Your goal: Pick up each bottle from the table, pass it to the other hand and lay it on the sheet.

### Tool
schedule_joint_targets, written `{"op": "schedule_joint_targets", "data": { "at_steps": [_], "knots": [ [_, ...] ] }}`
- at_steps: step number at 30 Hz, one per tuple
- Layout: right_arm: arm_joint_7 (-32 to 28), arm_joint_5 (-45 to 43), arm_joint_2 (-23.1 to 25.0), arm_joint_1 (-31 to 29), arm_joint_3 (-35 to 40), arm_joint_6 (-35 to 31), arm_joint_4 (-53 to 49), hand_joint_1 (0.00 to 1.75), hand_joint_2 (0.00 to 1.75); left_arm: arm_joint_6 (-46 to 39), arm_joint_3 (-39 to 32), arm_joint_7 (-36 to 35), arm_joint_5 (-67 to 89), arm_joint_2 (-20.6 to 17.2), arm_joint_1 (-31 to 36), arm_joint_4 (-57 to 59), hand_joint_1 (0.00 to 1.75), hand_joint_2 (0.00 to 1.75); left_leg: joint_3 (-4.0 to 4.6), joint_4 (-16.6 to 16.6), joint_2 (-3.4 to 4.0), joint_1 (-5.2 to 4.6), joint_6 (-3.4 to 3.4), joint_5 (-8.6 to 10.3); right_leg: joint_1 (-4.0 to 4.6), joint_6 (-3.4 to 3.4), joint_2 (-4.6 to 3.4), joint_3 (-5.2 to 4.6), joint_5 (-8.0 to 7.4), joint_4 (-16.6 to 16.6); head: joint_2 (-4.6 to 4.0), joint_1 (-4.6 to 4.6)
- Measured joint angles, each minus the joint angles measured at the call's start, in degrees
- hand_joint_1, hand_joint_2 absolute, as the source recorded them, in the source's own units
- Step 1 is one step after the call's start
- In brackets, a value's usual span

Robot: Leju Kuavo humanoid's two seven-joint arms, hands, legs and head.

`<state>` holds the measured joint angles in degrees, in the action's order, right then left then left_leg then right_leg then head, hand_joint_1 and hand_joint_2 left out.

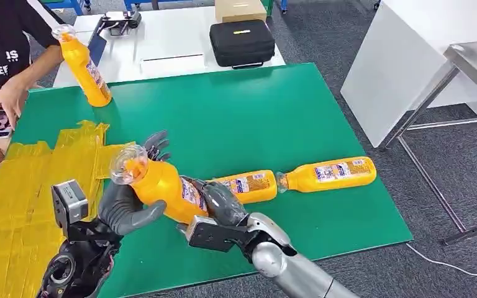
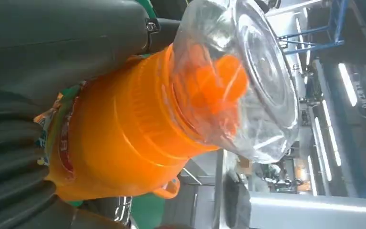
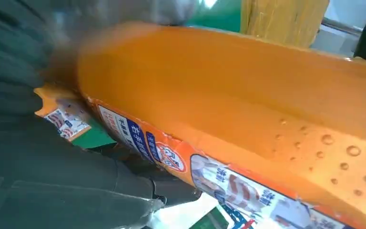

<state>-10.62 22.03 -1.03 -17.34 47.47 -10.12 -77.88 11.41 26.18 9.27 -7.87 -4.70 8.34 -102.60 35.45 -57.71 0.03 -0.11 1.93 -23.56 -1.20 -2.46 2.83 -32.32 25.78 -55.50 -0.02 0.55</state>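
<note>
Gripping one bottle (image 1: 161, 183) at lower centre, left hand (image 1: 127, 208) open around its neck, right hand (image 1: 223, 208) wraps its base; label partly hidden by fingers, right wrist pic blurry.

A robotics lab or workshop is shown. A green tabletop (image 1: 254, 112) is set on grey carpet (image 1: 323, 37), with white worktables (image 1: 161, 43) behind it carrying a black equipment case (image 1: 242, 42) and a cardboard box (image 1: 240, 9). A metal-framed bench (image 1: 466, 68) is seen to the right. Long ceiling strip lights (image 2: 348, 86) and blue metal framing (image 2: 314, 38) are visible in the left wrist view.
</note>
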Motion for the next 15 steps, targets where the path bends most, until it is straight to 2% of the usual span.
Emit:
{"op": "schedule_joint_targets", "data": {
  "at_steps": [2, 3, 4, 5, 6, 8, 15],
  "knots": [
    [-0.07, -0.33, -0.02, 0.01, 0.04, -0.02, 0.26, 1.75, 1.75, 0.52, 0.04, 0.02, 1.02, -0.04, 0.01, 0.11, 0.0, 1.75, 0.0, 0.0, 0.0, 0.0, 0.0, 0.0, 0.0, 0.0, 0.0, 0.0, 0.0, 0.0, 0.0, 0.0],
    [-0.09, -0.43, -0.04, 0.03, 0.09, -0.04, 0.35, 1.75, 1.75, 0.72, 0.09, 0.02, 1.81, -0.09, 0.0, 0.11, 0.38, 1.75, 0.0, 0.0, 0.0, 0.0, 0.0, 0.0, 0.0, 0.0, 0.0, 0.0, 0.0, 0.0, 0.0, 0.0],
    [-0.11, -0.5, -0.09, 0.08, 0.09, -0.07, 0.37, 1.75, 1.75, 0.9, 0.18, 0.02, 2.56, -0.13, -0.02, 0.11, 0.63, 1.75, 0.0, 0.0, 0.0, 0.0, 0.0, 0.0, 0.0, 0.0, 0.0, 0.0, 0.0, 0.0, 0.0, 0.0],
    [-0.13, -0.81, -0.2, 0.21, 0.2, -0.11, 0.41, 1.75, 1.75, 1.09, 0.26, 0.02, 3.54, -0.17, -0.07, 0.11, 1.59, 1.75, 0.0, 0.0, 0.0, 0.0, 0.0, 0.0, 0.0, 0.0, 0.0, 0.0, 0.0, 0.0, 0.0, 0.02],
    [-0.17, -1.05, -0.35, 0.41, 0.28, -0.17, 0.41, 1.75, 1.75, 1.11, 0.37, -0.04, 4.54, -0.22, -0.23, 0.11, 1.69, 1.75, 0.0, 0.0, 0.0, 0.0, 0.0, 0.0, 0.0, 0.0, 0.0, 0.0, 0.0, 0.0, 0.0, 0.0],
    [-0.24, -1.4, -0.59, 0.84, 0.44, -0.39, 0.48, 1.75, 1.75, 1.09, 0.48, -0.13, 5.75, -0.22, -0.66, 0.11, 1.75, 1.75, 0.0, 0.0, 0.0, 0.0, 0.0, 0.0, 0.0, 0.0, 0.0, 0.0, 0.0, 0.0, 0.02, 0.0],
    [-0.44, -2.36, -0.7, 1.06, 0.85, -0.94, 0.59, 1.75, 1.75, 1.11, 0.55, -0.13, 6.47, -0.22, -0.83, 0.22, 1.75, 1.75, 0.0, 0.0, 0.01, 0.0, 0.0, 0.0, 0.0, 0.0, -0.01, -0.03, 0.0, 0.0, 0.0, 0.0]
  ]
}}
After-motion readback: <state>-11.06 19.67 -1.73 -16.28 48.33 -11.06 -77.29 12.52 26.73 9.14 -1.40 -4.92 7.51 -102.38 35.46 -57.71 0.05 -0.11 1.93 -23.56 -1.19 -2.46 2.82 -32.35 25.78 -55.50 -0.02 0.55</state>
